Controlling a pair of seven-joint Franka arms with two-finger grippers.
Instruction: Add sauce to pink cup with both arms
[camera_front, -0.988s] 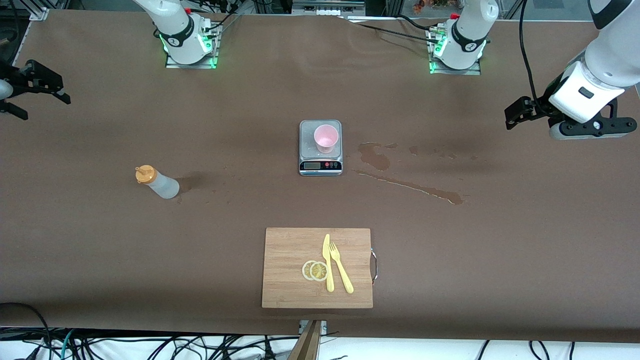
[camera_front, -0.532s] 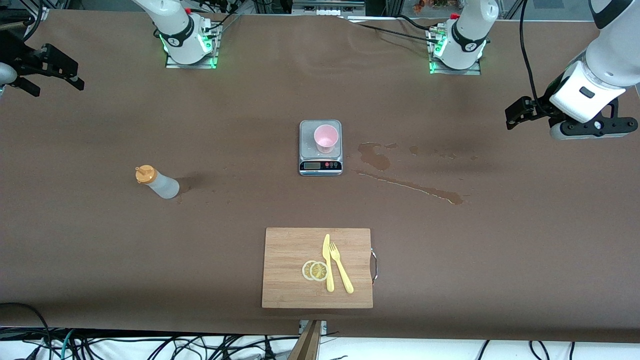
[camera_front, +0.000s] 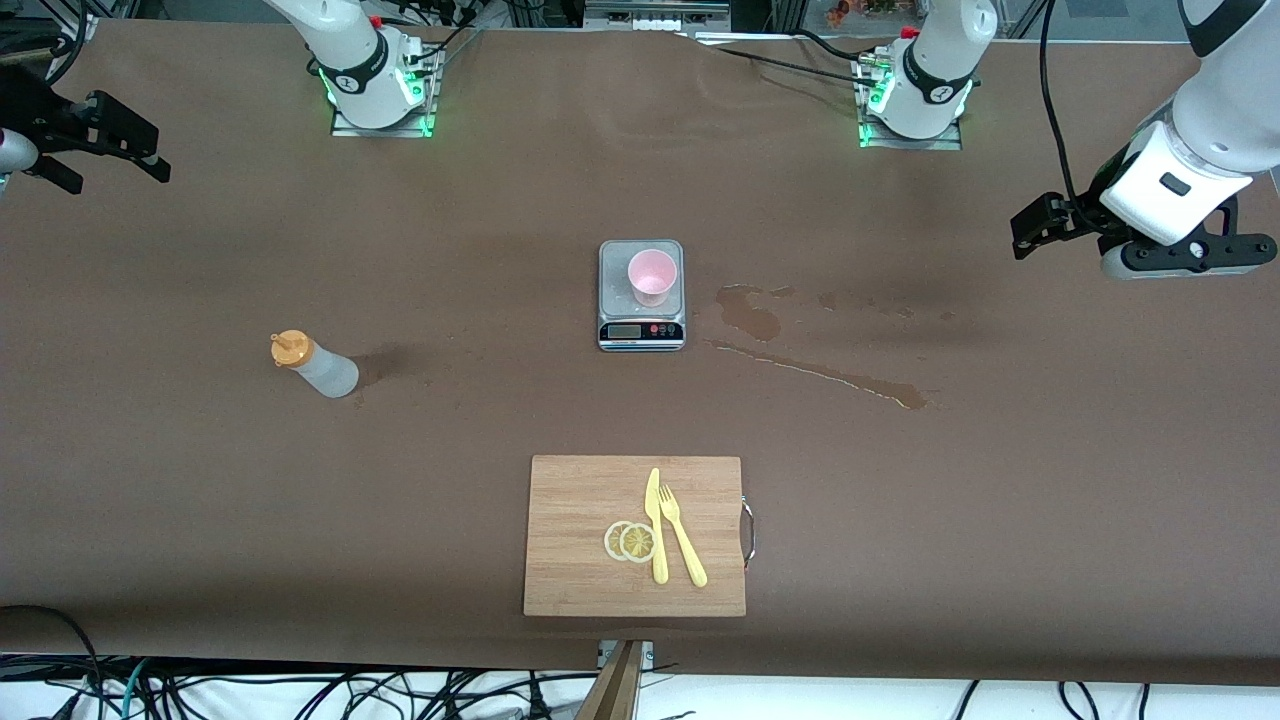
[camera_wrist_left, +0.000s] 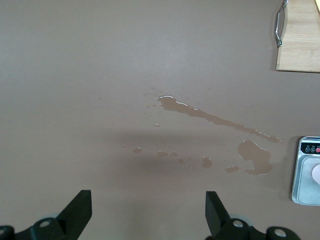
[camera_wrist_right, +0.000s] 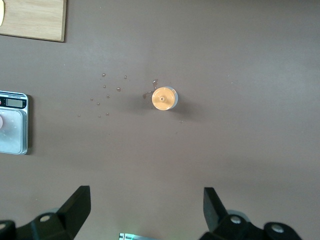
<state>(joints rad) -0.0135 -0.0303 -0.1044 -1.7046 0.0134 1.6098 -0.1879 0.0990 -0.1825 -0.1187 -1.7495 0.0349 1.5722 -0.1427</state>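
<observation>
The sauce (camera_front: 312, 368), a whitish squeeze bottle with an orange cap, stands on the brown table toward the right arm's end. From straight above, the sauce (camera_wrist_right: 164, 98) shows as an orange disc in the right wrist view. The pink cup (camera_front: 651, 275) stands upright on a steel scale (camera_front: 641, 332) at the table's middle. My right gripper (camera_front: 118, 178) hangs open and empty over the table's edge at its own end, well apart from the bottle. My left gripper (camera_front: 1022, 232) hovers open and empty over its end of the table. Both gripper views, left (camera_wrist_left: 147, 196) and right (camera_wrist_right: 146, 192), show bare table between the fingers.
Brown wet stains (camera_front: 812, 368) streak the table between the scale and the left arm's end, also seen as stains (camera_wrist_left: 215, 120). A wooden cutting board (camera_front: 580, 560) with lemon slices (camera_front: 630, 541), a yellow knife (camera_front: 656, 525) and a fork (camera_front: 682, 535) lies nearest the front camera.
The right gripper has shifted up in the front view and slightly toward the table's middle, then held. The left gripper has barely moved. Bottle and cup are unmoved.
</observation>
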